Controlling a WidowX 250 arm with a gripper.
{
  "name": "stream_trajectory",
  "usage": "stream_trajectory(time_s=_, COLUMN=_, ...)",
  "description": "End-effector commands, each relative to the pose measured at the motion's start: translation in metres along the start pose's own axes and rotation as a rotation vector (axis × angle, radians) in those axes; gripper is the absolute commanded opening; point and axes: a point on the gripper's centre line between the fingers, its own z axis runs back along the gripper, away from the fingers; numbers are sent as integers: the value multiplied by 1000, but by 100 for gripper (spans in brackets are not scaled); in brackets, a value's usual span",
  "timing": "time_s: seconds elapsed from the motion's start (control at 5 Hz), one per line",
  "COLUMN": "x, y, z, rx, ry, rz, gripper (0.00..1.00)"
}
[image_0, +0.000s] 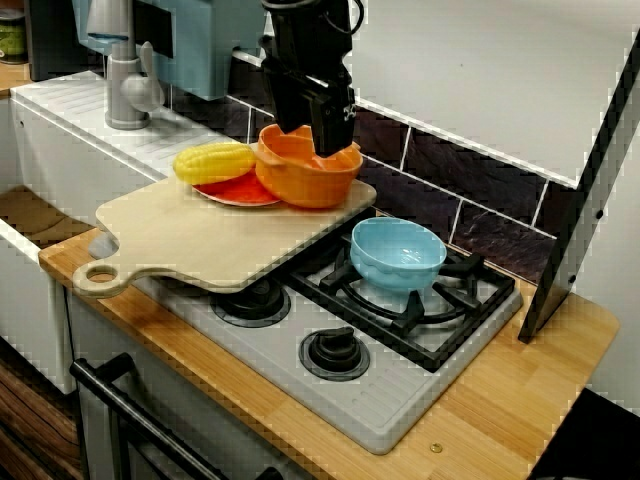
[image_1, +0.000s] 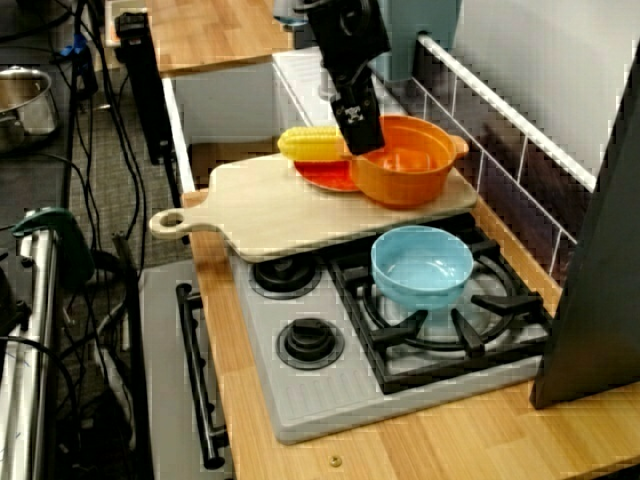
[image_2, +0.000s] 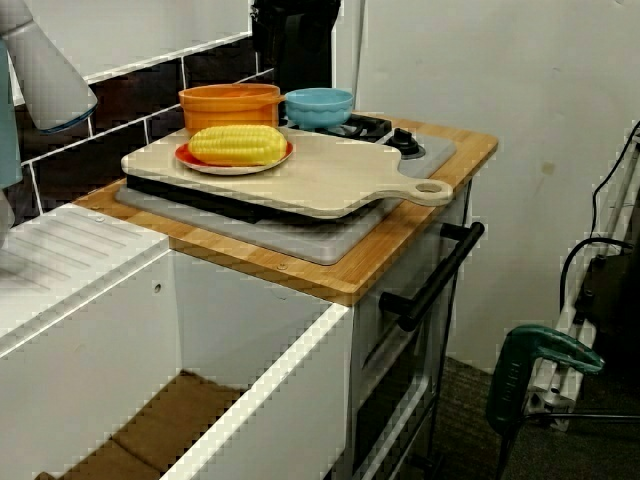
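In the front view my black gripper (image_0: 312, 138) hangs slightly tilted at the back rim of an orange two-handled pot (image_0: 305, 178); its tips reach rim level. The high side view puts the gripper (image_1: 364, 138) at the pot's (image_1: 405, 165) left rim, touching or nearly so. How the jaws stand is hidden by the gripper's body. The pot stands on a pale wooden cutting board (image_0: 200, 240) beside a red plate (image_0: 240, 190) carrying a yellow corn cob (image_0: 213, 160). From the low sink-side view, only the arm (image_2: 295, 45) shows behind the pot (image_2: 230, 105).
The board overhangs the left burners of a grey gas stove (image_0: 400, 395). A light blue bowl (image_0: 397, 255) sits on the back right burner grate. A tap (image_0: 125, 85) and white sink lie left. A dark tiled wall runs behind, and a black panel (image_0: 570, 230) leans at right.
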Motion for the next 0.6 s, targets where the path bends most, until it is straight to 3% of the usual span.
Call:
stream_trajectory(time_s=0.0, x=-2, y=24, z=28, rx=54, ry=-74, rz=83, gripper=100)
stream_trajectory(time_s=0.4, x=-13, y=44, z=32, rx=73, ry=-88, rz=189, gripper=100)
